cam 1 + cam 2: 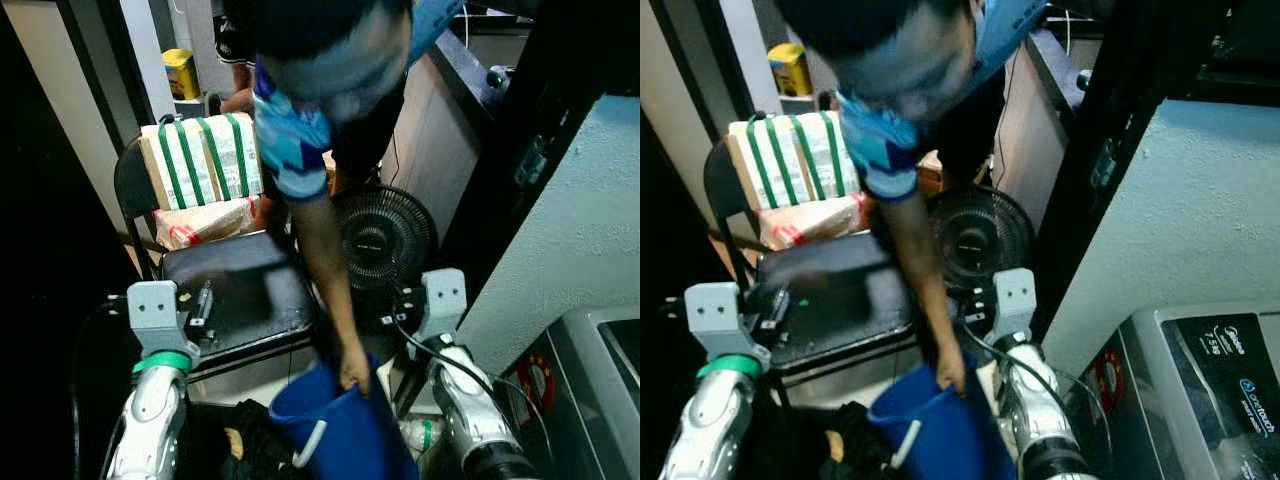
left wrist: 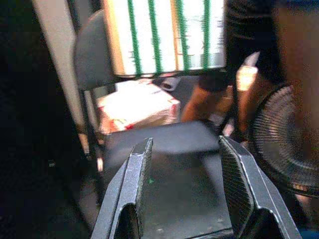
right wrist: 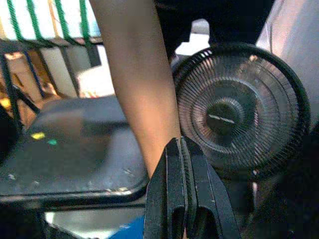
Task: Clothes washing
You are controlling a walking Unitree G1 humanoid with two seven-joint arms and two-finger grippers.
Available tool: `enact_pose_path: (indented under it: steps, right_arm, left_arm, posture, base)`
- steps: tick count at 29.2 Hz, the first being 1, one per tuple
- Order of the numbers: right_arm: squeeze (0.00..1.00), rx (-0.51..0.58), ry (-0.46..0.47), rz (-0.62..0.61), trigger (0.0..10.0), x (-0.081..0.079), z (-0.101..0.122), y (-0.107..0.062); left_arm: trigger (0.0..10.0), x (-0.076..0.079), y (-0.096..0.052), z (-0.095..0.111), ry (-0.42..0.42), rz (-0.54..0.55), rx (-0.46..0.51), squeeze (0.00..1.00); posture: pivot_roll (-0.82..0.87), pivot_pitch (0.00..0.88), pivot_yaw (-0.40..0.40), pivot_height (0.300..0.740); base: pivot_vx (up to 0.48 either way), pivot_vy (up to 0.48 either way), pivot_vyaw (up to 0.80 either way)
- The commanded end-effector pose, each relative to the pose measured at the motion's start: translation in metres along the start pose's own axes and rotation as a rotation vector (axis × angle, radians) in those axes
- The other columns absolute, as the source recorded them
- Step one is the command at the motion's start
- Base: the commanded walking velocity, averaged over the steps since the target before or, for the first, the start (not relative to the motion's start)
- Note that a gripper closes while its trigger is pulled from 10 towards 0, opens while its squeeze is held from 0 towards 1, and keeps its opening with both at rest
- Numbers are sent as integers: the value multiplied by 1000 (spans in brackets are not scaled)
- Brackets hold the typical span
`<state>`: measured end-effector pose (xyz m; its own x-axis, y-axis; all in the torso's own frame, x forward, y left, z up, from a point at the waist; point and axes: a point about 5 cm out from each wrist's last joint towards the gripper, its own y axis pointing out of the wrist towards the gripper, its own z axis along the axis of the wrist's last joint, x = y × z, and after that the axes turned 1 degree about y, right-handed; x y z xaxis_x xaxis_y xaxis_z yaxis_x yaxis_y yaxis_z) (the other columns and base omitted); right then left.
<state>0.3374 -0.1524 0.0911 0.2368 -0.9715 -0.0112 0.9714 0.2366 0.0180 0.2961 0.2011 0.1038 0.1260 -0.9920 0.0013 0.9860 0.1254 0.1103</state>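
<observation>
A person in a blue patterned shirt (image 1: pixel 290 140) bends over in front of the robot, one arm reaching straight down. The person's hand (image 1: pixel 353 372) grips the rim of a blue bucket (image 1: pixel 340 430) that stands low between the two silver arms. Just beside the bucket, on the robot's left, lies a heap of dark clothes (image 1: pixel 250 450); it is too dim there to tell one garment from another.

The left gripper (image 2: pixel 185 189) is held over the black seat of a chair (image 1: pixel 235 290), its two black fingers spread wide apart with nothing between them. The right gripper (image 3: pixel 187 199) has its fingers pressed together, empty, and points toward the person's forearm and a black floor fan (image 3: pixel 234 112) behind it.

On the chair, against its backrest, stands a pale box bound with green straps (image 1: pixel 200 160), and below it lies a smaller red-and-white package (image 1: pixel 205 222). The fan stands on the floor to the right of the chair, close behind the person's arm. At the lower right corner is the grey top of a washing machine (image 1: pixel 1200 370) (printed labels on its dark panel), set against a pale wall (image 1: pixel 1180 210). A yellow container (image 1: pixel 182 72) sits far back on the floor.
</observation>
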Motion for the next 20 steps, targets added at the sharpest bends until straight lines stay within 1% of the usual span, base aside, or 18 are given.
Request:
enact_pose_path:
  steps: [1,2,6,9,14,17,20]
  right_arm:
    - [0,-60,27,-24,10000,6,-9,-2]
    - [0,-76,43,-27,10000,9,-12,-3]
    - [0,-82,39,-20,10000,10,-12,-3]
    - [0,-62,28,-28,10000,9,-11,-5]
    - [0,-58,28,-34,10000,9,-12,-6]
    - [0,-69,34,-38,10000,7,-16,-8]
    - [0,-84,40,-25,10000,3,-20,-8]
  left_arm:
    - [10000,-4,0,-4,23,9,-32,0]
    - [10000,-5,1,-4,36,14,-39,0]
    - [10000,-6,2,-4,31,17,-43,0]
    - [10000,-3,2,-9,30,15,-60,0]
    - [10000,-1,1,-12,31,11,-70,0]
    - [10000,-1,3,-12,29,38,-74,0]
    - [10000,-3,5,-10,30,59,-65,0]
  posture:
    - [136,9,39,740]
    - [125,3,43,740]
    - [121,0,46,740]
    - [101,3,51,740]
    - [96,0,51,740]
    - [110,0,29,740]
    - [133,0,30,740]
  base:
    - [0,0,0]
    - [0,0,0]
    - [0,0,0]
    - [0,0,0]
    - [0,0,0]
    - [0,0,0]
    - [0,0,0]
